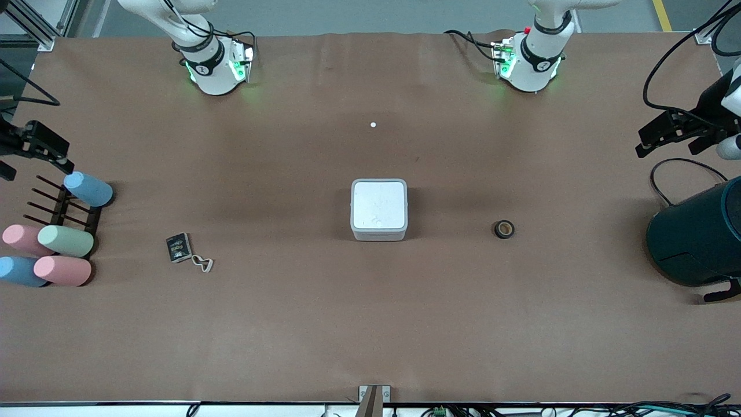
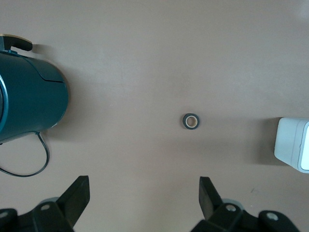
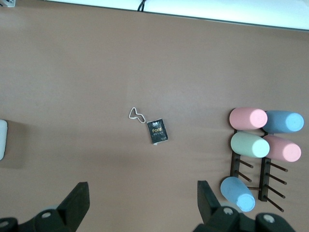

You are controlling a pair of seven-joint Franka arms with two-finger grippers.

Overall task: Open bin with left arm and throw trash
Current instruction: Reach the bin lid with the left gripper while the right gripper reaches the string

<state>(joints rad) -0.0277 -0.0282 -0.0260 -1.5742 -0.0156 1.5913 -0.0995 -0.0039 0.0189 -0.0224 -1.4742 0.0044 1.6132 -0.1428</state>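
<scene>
The bin [image 1: 379, 209] is a small white box with its lid shut, at the table's middle; its edge shows in the left wrist view [image 2: 295, 150]. A dark tape roll [image 1: 503, 229] lies flat toward the left arm's end [image 2: 191, 121]. A black packet [image 1: 178, 247] and a white heart-shaped loop [image 1: 202, 263] lie touching toward the right arm's end [image 3: 157, 131]. My left gripper [image 2: 144, 180] is open and empty, up over the table's left-arm end [image 1: 651, 142]. My right gripper [image 3: 143, 184] is open and empty, over the right-arm end [image 1: 58, 159].
A large dark teal cylinder [image 1: 697, 234] with a cable lies at the left arm's end. Several pastel cylinders on a dark rack [image 1: 63, 240] stand at the right arm's end. A tiny white dot [image 1: 373, 124] lies farther from the front camera than the bin.
</scene>
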